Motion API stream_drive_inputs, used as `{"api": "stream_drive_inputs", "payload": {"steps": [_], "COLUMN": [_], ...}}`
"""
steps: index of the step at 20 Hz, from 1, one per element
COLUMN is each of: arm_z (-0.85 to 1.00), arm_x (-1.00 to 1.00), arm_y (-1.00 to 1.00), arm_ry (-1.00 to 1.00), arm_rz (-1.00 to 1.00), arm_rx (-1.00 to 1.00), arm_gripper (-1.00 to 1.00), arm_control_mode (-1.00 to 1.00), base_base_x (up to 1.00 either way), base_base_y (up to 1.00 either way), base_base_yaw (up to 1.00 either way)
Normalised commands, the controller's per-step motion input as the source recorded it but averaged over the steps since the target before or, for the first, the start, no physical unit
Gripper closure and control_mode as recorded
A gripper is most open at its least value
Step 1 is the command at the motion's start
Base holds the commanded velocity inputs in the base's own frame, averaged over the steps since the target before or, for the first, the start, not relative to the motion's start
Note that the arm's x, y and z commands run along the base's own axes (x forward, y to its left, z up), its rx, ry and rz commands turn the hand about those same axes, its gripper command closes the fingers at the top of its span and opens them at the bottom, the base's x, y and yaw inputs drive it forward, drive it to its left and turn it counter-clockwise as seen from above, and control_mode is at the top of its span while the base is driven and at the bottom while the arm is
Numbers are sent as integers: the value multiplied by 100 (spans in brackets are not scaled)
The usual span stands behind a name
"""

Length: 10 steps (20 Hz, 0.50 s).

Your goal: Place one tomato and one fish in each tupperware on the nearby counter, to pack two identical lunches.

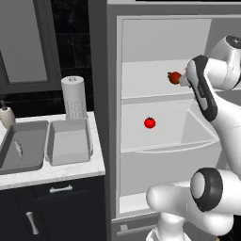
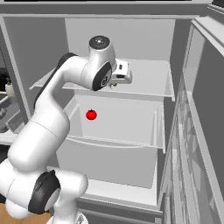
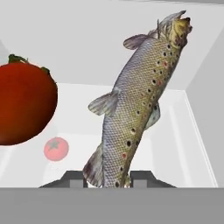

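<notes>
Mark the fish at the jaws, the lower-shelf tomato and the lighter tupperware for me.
fish (image 3: 133, 113), hand view, mid-body flank.
lower-shelf tomato (image 1: 149, 123), left base view, centre of the fruit.
lighter tupperware (image 1: 68, 140), left base view, bare floor.

Scaly spotted fish (image 3: 135, 105), glossy smooth tomato (image 3: 24, 105), matt grey tupperware (image 1: 68, 141)

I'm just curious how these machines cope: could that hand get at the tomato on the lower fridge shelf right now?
Probably not yet. The way to the lower tomato looks open, nothing stands before it, but the hand seems closed on a fish up at the shelf above, so it would likely need to put that down first.
</notes>
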Motion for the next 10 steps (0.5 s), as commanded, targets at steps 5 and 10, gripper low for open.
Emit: {"api": "stream_drive_inputs", "payload": {"steps": [5,10], "arm_z": [1,1], "arm_x": [-80,-100], "arm_y": [22,31], "arm_ry": [-2,0], "arm_rz": [0,0], "arm_rx": [0,0], "arm_gripper": [100,100], "arm_control_mode": [-100,-100], "base_base_x": [0,0], "base_base_y": [0,0], "base_base_yaw": [0,0]}}
